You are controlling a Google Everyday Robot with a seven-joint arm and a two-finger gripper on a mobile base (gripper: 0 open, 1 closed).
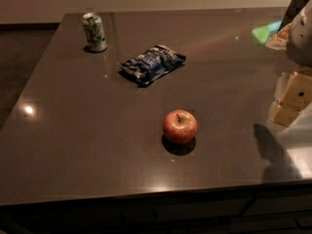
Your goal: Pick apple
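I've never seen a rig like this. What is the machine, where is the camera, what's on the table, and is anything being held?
A single camera looks down across a dark glossy table. The pale parts at the right edge belong to a one-armed mobile robot; the beige blocks there are its gripper, above the table's right side, apart from everything. On the table: a red apple near the middle front, a crumpled blue snack bag behind it, and an upright soda can at the far left. Nothing appears held; the apple sits untouched.
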